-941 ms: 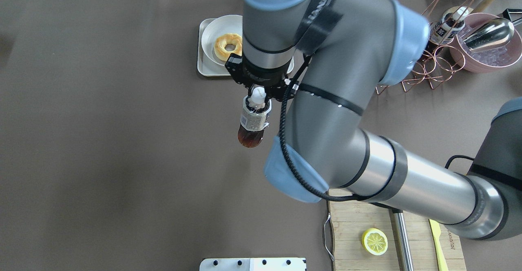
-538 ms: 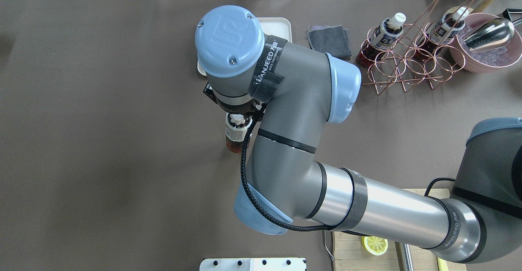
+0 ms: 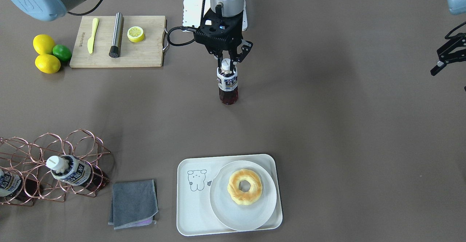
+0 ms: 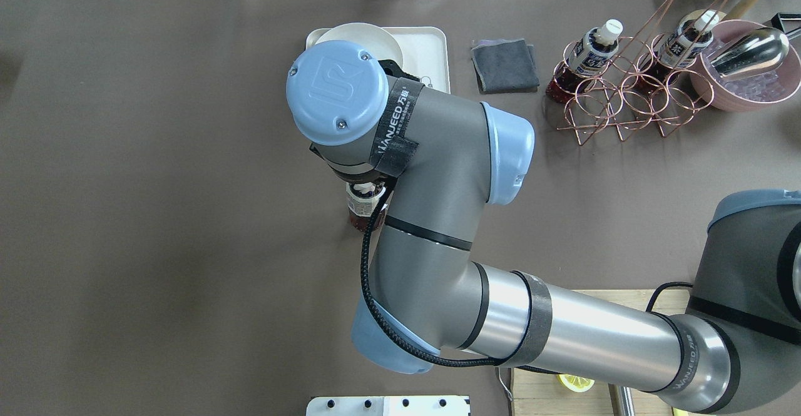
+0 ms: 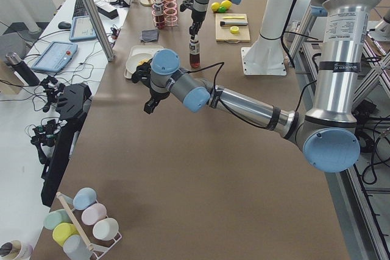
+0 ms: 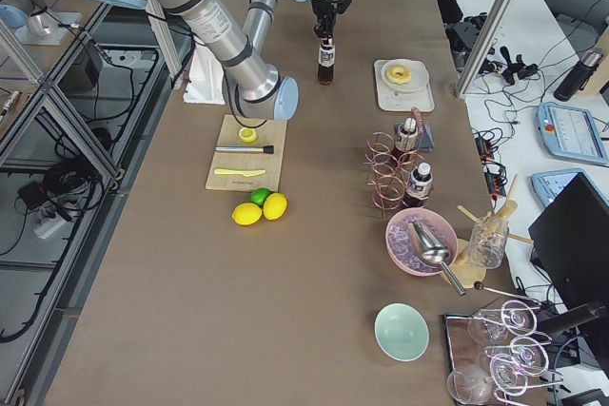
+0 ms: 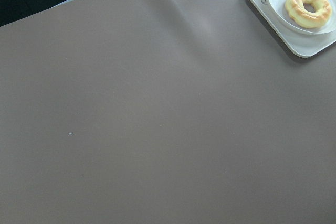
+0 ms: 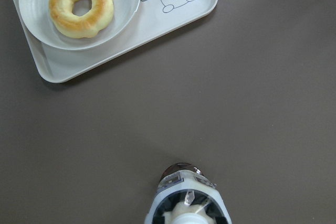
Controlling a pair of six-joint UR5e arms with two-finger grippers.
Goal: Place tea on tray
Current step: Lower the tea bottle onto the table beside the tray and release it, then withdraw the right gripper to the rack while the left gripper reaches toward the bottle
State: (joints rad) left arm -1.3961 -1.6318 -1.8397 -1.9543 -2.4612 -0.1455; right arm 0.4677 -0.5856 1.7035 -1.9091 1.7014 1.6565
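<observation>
The tea bottle (image 3: 228,83) stands upright with its dark liquid, white cap and blue-and-white label, well short of the tray on the robot's side. My right gripper (image 3: 226,64) is shut on its cap and neck from above. I cannot tell whether its base touches the table. In the overhead view only the bottle's lower part (image 4: 360,214) shows under my right wrist. The cream tray (image 3: 193,213) with the rabbit drawing holds a round white plate (image 3: 222,213) with a doughnut (image 3: 244,186). My left gripper (image 3: 440,62) hangs open and empty, far off to the side.
A copper wire rack (image 3: 78,142) holds two more alike bottles (image 3: 71,172). A grey cloth (image 3: 134,202) lies beside the tray. A wooden cutting board (image 3: 145,54) with a lemon slice, knife and steel rod sits near my base, with lemons and a lime (image 3: 46,54) beside it.
My right arm has carried the bottle leftward in the overhead view and lowered it. The wrist now covers part of the tray and plate.
</observation>
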